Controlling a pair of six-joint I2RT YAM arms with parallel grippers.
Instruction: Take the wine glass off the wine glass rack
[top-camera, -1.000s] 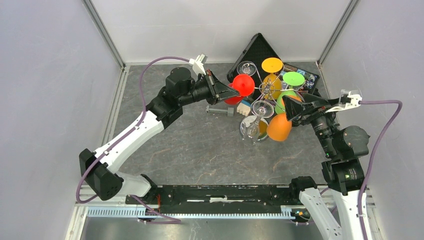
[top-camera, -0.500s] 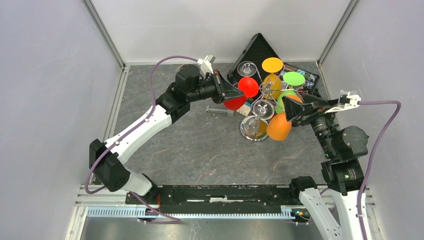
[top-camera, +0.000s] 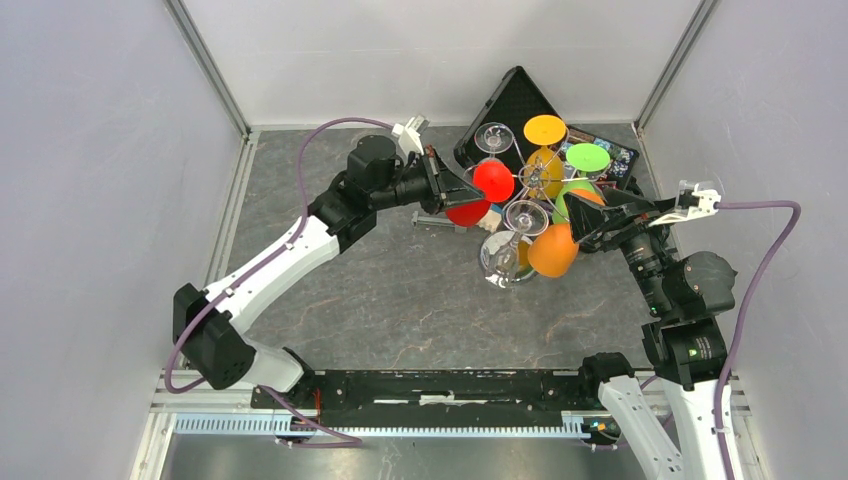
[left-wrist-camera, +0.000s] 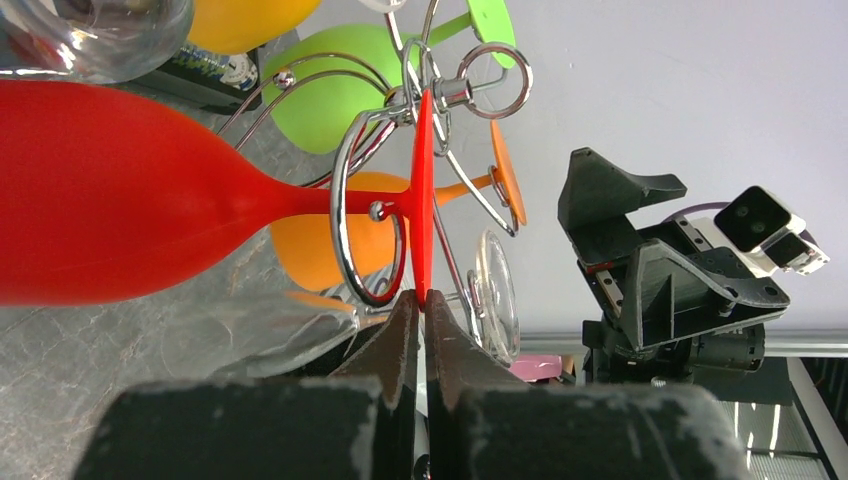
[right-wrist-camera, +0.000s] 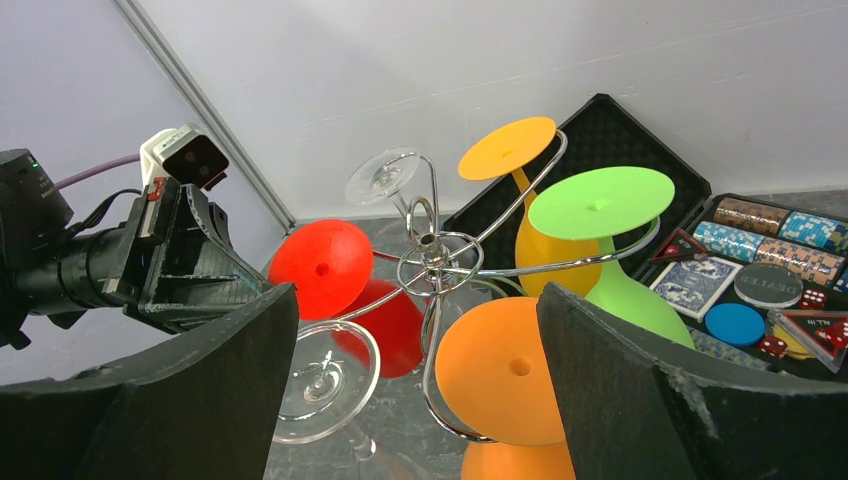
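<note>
The silver wire wine glass rack (top-camera: 540, 178) stands at the back right and holds several glasses upside down by their feet. My left gripper (top-camera: 468, 186) is shut on the rim of the red wine glass's foot (left-wrist-camera: 423, 200), which sits in a scroll arm (left-wrist-camera: 352, 215). The red bowl (left-wrist-camera: 100, 190) hangs to the left in the left wrist view. My right gripper (top-camera: 592, 216) is open beside the rack, level with the orange glass (top-camera: 555, 250). In the right wrist view its fingers (right-wrist-camera: 200, 400) stand on either side of the orange foot (right-wrist-camera: 505, 370) and a clear glass's foot (right-wrist-camera: 325, 380).
Yellow (top-camera: 545, 130), green (top-camera: 588, 157) and clear (top-camera: 494, 137) glasses also hang on the rack. An open black case (top-camera: 515, 100) with chips and cards lies behind it. A grey bar (top-camera: 438, 222) and a small block (top-camera: 487, 213) lie under the red glass. Walls stand close on both sides.
My left arm has reached further right toward the rack, and the red glass's foot has shifted slightly right with it. The right arm has barely moved.
</note>
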